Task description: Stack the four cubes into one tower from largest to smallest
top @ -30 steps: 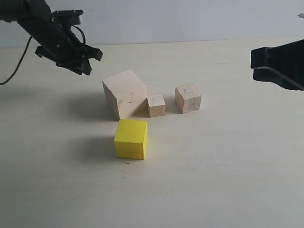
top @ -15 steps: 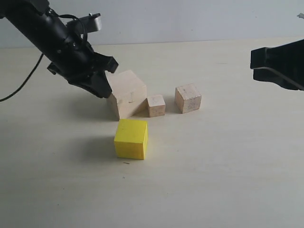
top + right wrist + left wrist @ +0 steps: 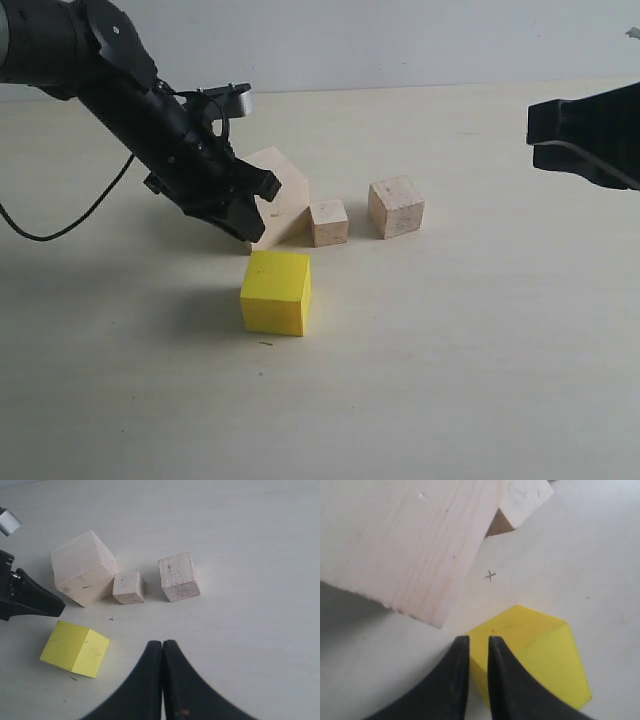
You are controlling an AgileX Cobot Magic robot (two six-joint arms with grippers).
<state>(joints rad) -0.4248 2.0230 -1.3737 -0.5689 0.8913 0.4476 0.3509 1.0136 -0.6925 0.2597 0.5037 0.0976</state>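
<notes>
The large pale wood cube [image 3: 287, 193] sits mid-table with the smallest wood cube [image 3: 328, 222] against its right side. The medium-small wood cube [image 3: 396, 207] stands apart further right. In front of them is the yellow cube [image 3: 276, 292]. My left gripper [image 3: 250, 232] hangs low in front of the large cube's left half, hiding part of it. It is just above and behind the yellow cube [image 3: 535, 645]; its fingers are almost together with only a thin slit and hold nothing. My right gripper [image 3: 163, 642] is shut and empty, well back from the cubes.
The right arm's black body [image 3: 585, 135] hovers at the right edge of the exterior view. A cable [image 3: 60, 225] trails from the left arm across the table's left side. A small pen cross [image 3: 111, 619] marks the table between the cubes.
My left arm has swung to the right, from the far left to the front of the large cube, close above the yellow cube. No cube moved; the right arm stayed still.
</notes>
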